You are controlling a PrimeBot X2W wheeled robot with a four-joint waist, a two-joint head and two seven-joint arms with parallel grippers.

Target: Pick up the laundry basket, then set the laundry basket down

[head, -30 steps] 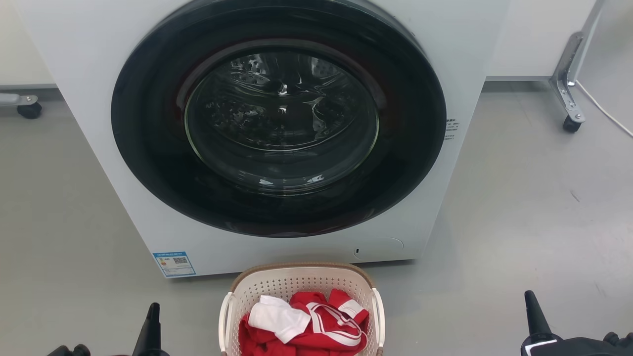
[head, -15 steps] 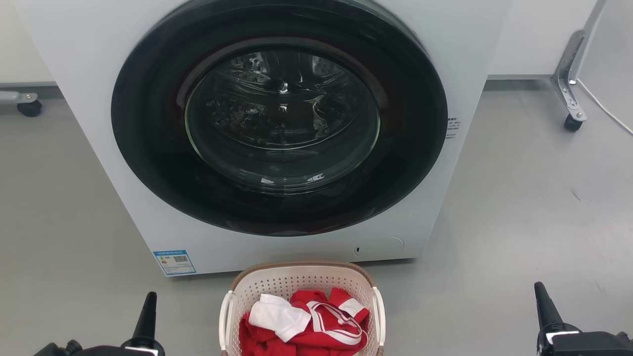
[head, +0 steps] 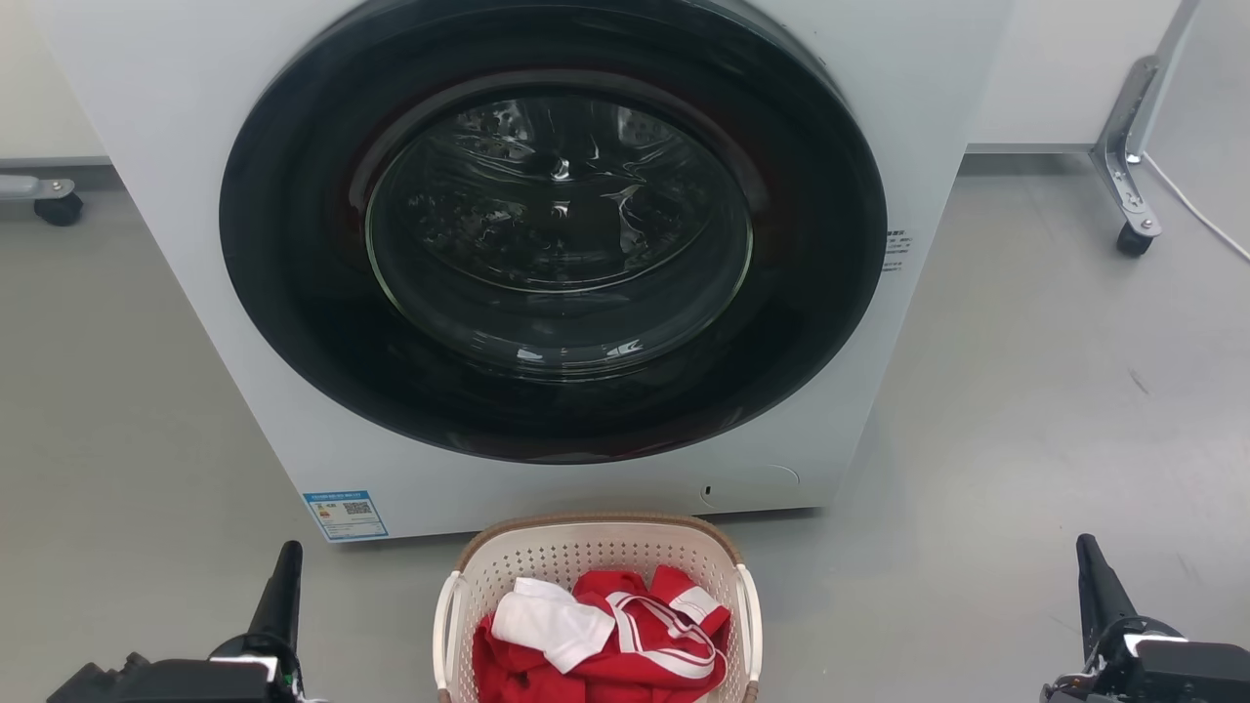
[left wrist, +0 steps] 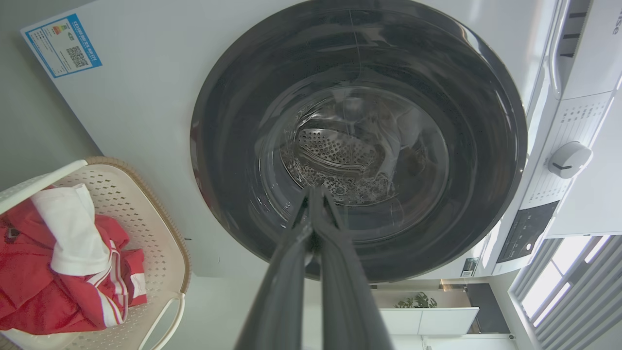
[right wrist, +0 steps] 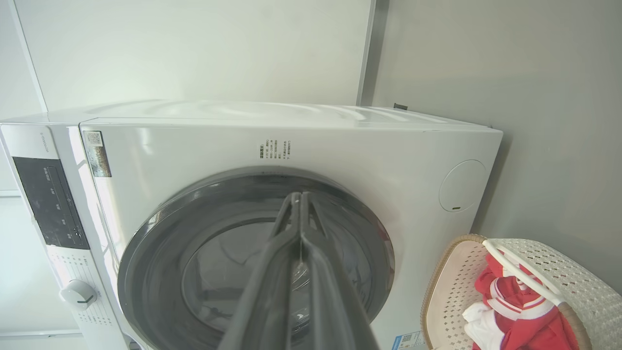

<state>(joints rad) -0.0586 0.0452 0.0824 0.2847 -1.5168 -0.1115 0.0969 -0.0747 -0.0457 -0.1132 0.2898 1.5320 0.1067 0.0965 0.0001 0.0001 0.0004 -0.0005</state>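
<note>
The laundry basket point(head: 586, 549), cream-white and perforated with a brown rim and white side handles, stands on the floor just in front of the washer. It holds red and white clothes point(head: 605, 630). The basket also appears at the left edge of the left wrist view point(left wrist: 146, 204) and at the lower right of the right wrist view point(right wrist: 452, 287). My left gripper point(head: 283, 576) is at the lower left, well left of the basket, fingers pressed together and holding nothing point(left wrist: 313, 194). At the lower right, far from the basket, my right gripper point(head: 1094, 566) is shut and holds nothing point(right wrist: 297, 197).
A white front-loading washer point(head: 195, 244) with a dark round glass door point(head: 557, 225), which is closed, looms behind the basket. Wheeled metal frame legs stand at the far right point(head: 1128, 186) and far left point(head: 49, 195). Grey floor lies on both sides of the basket.
Both grippers have risen further into the head view, the right one also drifting outward to the right. The basket and washer have kept their places.
</note>
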